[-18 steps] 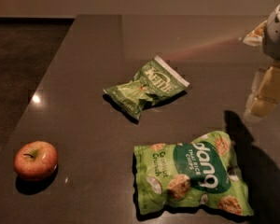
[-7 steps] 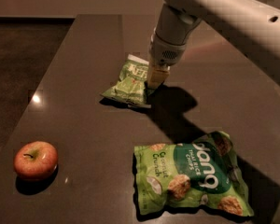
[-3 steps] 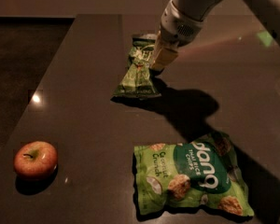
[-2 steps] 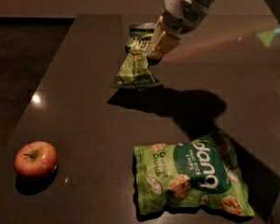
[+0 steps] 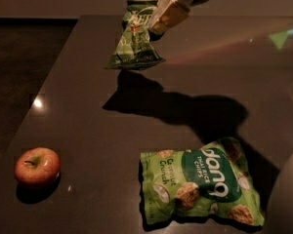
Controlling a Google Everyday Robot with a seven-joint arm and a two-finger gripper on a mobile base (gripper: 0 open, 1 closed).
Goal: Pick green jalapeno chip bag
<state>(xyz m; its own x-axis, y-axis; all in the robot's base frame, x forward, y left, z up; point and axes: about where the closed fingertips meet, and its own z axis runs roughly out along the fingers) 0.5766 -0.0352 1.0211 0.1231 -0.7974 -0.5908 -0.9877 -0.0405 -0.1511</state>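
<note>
The green jalapeno chip bag (image 5: 136, 37) hangs in the air at the top centre, well above the dark table (image 5: 88, 130), its white strip at the top. My gripper (image 5: 158, 19) comes in from the top right and is shut on the bag's upper right edge, with tan fingers (image 5: 170, 12) pressed against it. The bag's shadow lies on the table below it.
A larger flat green "dang" rice-chips bag (image 5: 200, 189) lies at the front right. A red apple (image 5: 37, 166) sits at the front left. The table's left edge runs diagonally, with dark floor beyond it.
My gripper closed on the chip bag where it lay and has lifted it up off the table, toward the top of the view. The apple and rice-chips bag have not moved.
</note>
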